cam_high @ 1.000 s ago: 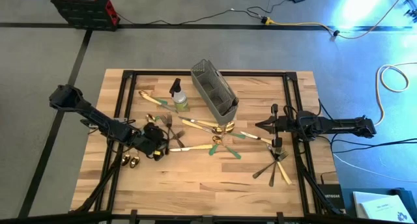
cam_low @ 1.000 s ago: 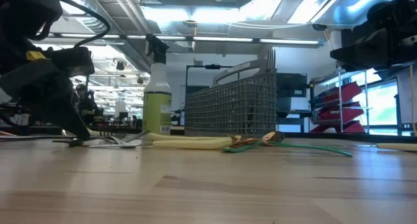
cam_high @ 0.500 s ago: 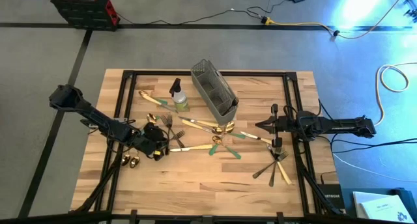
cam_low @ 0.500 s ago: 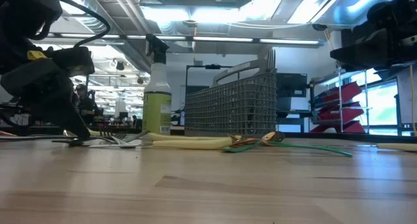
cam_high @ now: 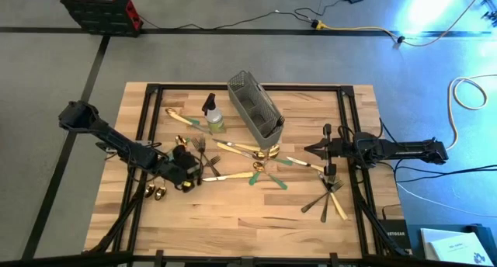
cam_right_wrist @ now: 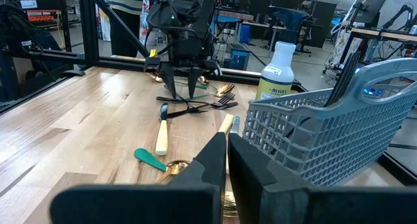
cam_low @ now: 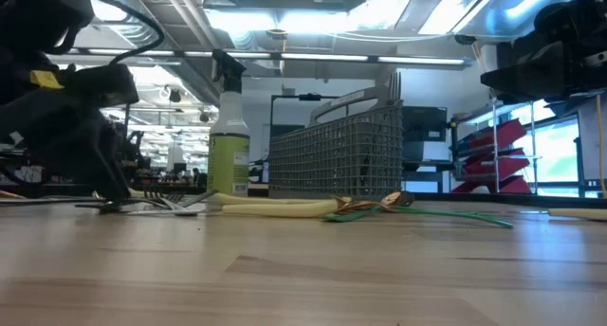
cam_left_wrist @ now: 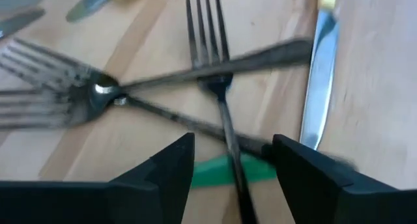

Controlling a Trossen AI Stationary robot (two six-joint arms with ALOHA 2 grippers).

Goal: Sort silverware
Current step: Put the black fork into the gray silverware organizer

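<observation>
The left gripper (cam_high: 192,176) hangs low over the table's (cam_high: 233,220) left half with its fingers (cam_left_wrist: 166,168) about half open, a dark fork (cam_left_wrist: 218,81) running up between them. In the left wrist view that fork crosses two other dark handles; two more fork heads (cam_left_wrist: 45,87) lie to one side and a cream-handled knife (cam_left_wrist: 316,87) to the other, with a green handle (cam_left_wrist: 218,170) just under the fingertips. Nothing is gripped.

Two gold spoon bowls (cam_high: 155,192) sit just behind the gripper, toward the table's near left edge. Past it, toward the middle, lie a cream-handled piece (cam_high: 211,177) and a loose heap (cam_high: 260,154) of gold and green-handled pieces; the exact count there cannot be told. A few pieces lie together near the far left. A second cluster of about four forks and knives (cam_high: 330,195) lies at the right.

One spray bottle (cam_high: 213,116) with a green label stands upright beside one grey mesh caddy (cam_high: 255,108), which sits at a slant behind the central heap; in the low view both block the table's far side.

The right gripper (cam_high: 309,150) waits above the right side of the table, fingers (cam_right_wrist: 208,162) pressed nearly together and empty, pointing toward the central heap.
</observation>
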